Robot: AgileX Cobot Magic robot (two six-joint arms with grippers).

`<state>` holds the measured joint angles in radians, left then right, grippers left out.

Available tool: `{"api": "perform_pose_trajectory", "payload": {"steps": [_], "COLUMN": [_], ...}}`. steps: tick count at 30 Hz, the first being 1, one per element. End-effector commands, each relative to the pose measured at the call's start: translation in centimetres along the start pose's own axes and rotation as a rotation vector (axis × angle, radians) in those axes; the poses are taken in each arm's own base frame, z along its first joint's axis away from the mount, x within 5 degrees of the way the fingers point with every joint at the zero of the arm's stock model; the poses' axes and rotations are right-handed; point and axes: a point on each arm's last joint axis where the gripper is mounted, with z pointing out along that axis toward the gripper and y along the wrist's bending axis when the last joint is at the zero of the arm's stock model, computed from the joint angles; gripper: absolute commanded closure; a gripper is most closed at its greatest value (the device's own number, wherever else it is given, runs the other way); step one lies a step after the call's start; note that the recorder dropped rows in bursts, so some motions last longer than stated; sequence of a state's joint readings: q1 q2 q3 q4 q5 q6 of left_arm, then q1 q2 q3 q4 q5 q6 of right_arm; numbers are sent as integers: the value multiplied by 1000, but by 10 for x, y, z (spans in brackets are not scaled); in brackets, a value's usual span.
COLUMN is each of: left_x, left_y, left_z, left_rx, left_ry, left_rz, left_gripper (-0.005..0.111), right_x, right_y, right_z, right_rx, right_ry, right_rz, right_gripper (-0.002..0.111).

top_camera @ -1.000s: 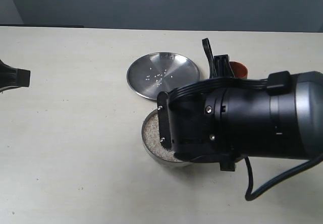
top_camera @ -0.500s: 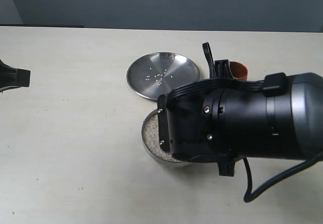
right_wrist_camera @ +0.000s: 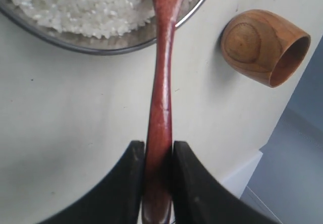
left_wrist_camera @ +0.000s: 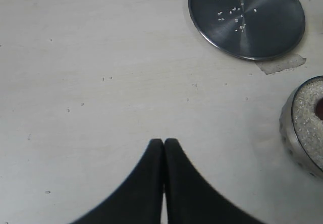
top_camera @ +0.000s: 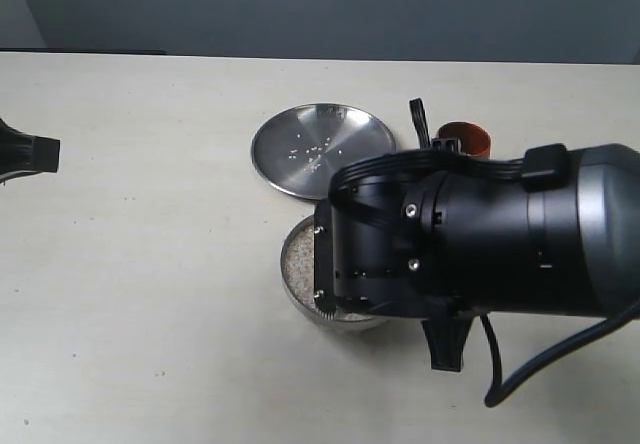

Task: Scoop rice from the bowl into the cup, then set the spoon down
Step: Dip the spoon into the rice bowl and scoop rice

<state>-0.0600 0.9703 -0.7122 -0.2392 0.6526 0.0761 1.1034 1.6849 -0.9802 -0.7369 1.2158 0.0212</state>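
**A:** Exterior view first: what is the setting?

**B:** A pale cream desk [top_camera: 130, 264], lightly specked, with a grey-blue wall [top_camera: 300, 4] behind its far edge.

**A:** And going left to right?

**B:** The left end effector [left_wrist_camera: 163, 146] hovers toward the left edge, its fingers pressed together on nothing. Near the middle, closer to the far edge, lies a flat steel plate [top_camera: 322, 149] with a few stray grains on it. Just on its near side sits the bowl [top_camera: 292, 289], filled with rice [top_camera: 300, 254]. The cup [top_camera: 466, 138] stands upright to the right of the plate, near it but apart, mouth up.

**A:** How is the right arm posed?

**B:** The right arm [top_camera: 500, 234] reaches in from the right edge. Its bulky black wrist hangs over the bowl's right half and hides it. In the right wrist view, the right end effector [right_wrist_camera: 157, 151] is clamped narrowly on the slim handle of the spoon [right_wrist_camera: 161, 72]. The handle crosses the bowl's rim, and its head lies among the grains.
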Motion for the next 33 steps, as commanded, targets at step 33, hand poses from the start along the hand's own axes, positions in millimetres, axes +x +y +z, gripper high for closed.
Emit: {"api": "perform_pose_trajectory", "payload": {"steps": [33], "left_x": [-2], "left_y": [-1], "left_z": [0], "left_rx": [3], "left_ry": [-11], "left_rz": [0], "left_gripper": [106], "right_x": [-8], "right_y": [18], "right_z": [-5], "right_rx": [-221], "right_ry": [-83], "right_rz": [247], "right_gripper": [109]}}
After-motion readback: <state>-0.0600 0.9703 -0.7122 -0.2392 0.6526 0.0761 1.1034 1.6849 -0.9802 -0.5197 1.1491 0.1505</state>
